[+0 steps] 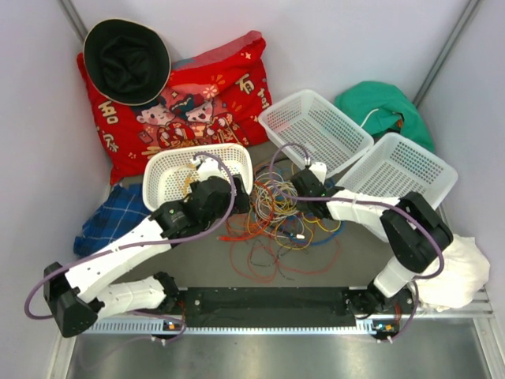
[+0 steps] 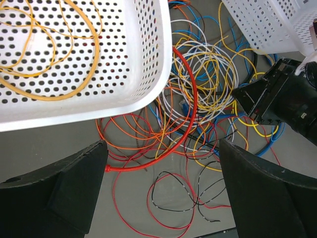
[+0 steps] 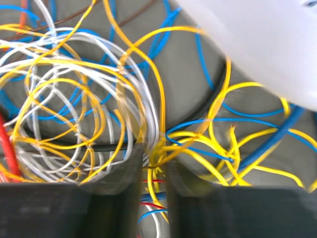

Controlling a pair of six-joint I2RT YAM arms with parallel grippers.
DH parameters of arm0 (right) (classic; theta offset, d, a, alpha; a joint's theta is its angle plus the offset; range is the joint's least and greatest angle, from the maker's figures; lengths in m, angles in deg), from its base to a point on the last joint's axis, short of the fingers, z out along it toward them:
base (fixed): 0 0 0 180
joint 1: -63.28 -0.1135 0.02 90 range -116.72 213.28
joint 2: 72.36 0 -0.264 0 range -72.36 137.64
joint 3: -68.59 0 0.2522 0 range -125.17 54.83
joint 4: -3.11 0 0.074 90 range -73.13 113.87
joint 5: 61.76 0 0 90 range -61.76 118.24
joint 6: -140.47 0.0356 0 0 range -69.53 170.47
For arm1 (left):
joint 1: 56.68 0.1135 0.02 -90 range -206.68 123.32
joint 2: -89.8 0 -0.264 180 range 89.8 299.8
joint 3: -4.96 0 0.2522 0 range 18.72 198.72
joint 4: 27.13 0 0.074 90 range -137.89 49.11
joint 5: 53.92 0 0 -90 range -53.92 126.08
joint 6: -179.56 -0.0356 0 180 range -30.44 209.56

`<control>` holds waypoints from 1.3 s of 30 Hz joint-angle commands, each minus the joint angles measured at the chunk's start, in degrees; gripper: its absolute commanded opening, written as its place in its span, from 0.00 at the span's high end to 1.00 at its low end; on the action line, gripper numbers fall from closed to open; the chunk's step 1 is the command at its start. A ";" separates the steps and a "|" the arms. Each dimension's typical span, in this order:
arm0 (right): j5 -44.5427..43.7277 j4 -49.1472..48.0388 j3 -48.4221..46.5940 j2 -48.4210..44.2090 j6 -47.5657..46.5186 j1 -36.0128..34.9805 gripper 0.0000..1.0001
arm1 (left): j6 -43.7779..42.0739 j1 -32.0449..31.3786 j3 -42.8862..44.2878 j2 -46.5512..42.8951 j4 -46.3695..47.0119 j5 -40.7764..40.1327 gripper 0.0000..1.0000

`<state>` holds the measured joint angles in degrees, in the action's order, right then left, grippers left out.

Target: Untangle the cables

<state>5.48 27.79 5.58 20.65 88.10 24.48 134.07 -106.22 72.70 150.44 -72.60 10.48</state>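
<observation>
Our right gripper (image 3: 153,198) pinches thin yellow wires (image 3: 156,161) between nearly closed fingers, in the tangled pile of thin coloured cables (image 1: 276,215) between our arms. Our left gripper (image 2: 161,148) hangs wide open, empty. Next, we think: lift slowly, tugging yellow free.

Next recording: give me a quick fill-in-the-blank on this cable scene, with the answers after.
The left claw is ___.
The right claw pinches ___ cables.
The black hat lies on a ___ cushion.
There are ___ white baskets.
Answers: open; yellow; red; three.
</observation>
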 commanded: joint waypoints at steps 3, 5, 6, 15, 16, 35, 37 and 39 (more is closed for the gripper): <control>4.48 -2.48 -0.58 -3.53 -0.71 0.22 1.00 | -0.12 -0.21 -1.33 -3.25 0.59 -1.82 0.03; 3.96 -1.08 0.38 -9.58 -2.98 -0.65 1.00 | -0.56 -0.12 -1.24 -3.60 1.55 -1.55 0.03; 1.78 1.19 0.47 -12.21 -3.78 -2.92 1.00 | -1.00 -0.12 -1.33 -3.69 2.17 -1.29 0.03; -0.01 14.65 -2.07 -43.77 -8.19 -12.96 1.00 | -4.43 -0.12 -6.16 -8.43 19.63 7.13 0.01; 0.35 17.01 -2.51 -45.45 -8.01 -13.05 1.00 | -4.69 -0.12 -6.51 -8.87 20.97 8.02 0.01; 4.13 26.87 -10.77 -56.19 -7.39 -13.14 1.00 | -9.24 -5.12 -7.93 3.60 51.48 40.81 0.01; 4.92 27.40 -12.08 -55.92 -7.31 -13.05 1.00 | -12.68 -8.63 -6.00 6.85 48.94 40.03 0.01; 5.62 27.93 -13.06 -55.48 -7.13 -13.05 1.00 | -17.52 -11.53 -5.02 9.65 47.18 37.57 0.01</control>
<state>9.37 55.92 -2.77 -34.82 80.67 11.69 125.52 -113.11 64.83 156.13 -27.57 46.83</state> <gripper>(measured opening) 0.017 0.987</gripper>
